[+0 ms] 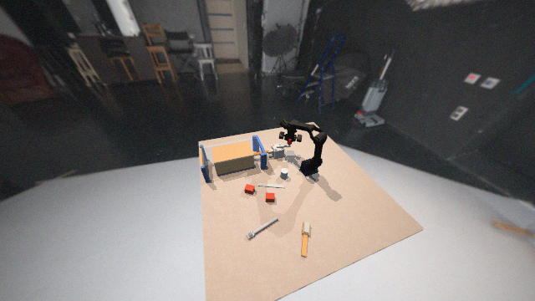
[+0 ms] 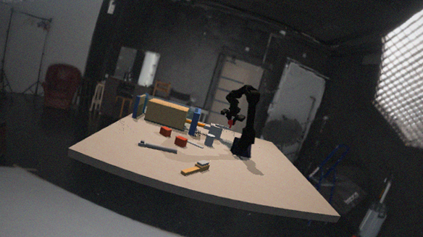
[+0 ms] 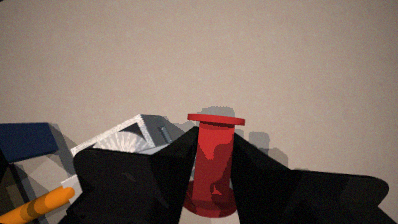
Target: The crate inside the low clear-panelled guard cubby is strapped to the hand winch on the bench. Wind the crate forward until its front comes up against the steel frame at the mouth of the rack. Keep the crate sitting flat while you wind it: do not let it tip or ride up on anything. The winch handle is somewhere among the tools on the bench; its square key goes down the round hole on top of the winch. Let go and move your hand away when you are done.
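My gripper is shut on the red grip of the winch handle. The handle's pale arm reaches from the grip over the grey winch; its key end is hidden in the wrist view. The tan crate sits flat inside the clear-panelled cubby. An orange strap runs from it toward the winch. The blue frame stands at the mouth, with a small gap visible before the crate's front in the top view.
A pale cylinder stands near the winch. Two red blocks and a thin white rod lie in front of the cubby. A grey bar tool and a yellow-handled tool lie farther forward.
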Robot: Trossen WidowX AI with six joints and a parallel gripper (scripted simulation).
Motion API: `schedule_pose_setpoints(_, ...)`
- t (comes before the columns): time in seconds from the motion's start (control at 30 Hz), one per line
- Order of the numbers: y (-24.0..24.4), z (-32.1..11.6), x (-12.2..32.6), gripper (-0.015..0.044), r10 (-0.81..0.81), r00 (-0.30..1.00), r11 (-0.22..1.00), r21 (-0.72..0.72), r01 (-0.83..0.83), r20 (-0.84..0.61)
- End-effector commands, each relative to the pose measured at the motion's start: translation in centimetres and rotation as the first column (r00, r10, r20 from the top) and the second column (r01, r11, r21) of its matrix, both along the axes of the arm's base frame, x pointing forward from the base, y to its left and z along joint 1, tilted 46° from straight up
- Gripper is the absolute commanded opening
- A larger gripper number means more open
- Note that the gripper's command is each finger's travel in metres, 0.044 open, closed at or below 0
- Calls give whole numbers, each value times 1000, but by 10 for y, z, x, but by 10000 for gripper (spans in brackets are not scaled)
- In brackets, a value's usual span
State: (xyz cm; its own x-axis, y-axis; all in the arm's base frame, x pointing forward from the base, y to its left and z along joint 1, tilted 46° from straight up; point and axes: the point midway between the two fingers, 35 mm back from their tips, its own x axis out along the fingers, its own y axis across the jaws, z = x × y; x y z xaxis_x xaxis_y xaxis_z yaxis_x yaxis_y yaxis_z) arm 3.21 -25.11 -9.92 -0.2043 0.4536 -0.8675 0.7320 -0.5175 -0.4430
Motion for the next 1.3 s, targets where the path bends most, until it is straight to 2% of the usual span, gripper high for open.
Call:
schedule_pose_setpoints(0.0,-11,-14,-4,0,1,1000,1000,-25,-1,-4)
schedule_pose_setpoints(1.27,-50,-51,3,0,1,1000,1000,-28,-1,-3)
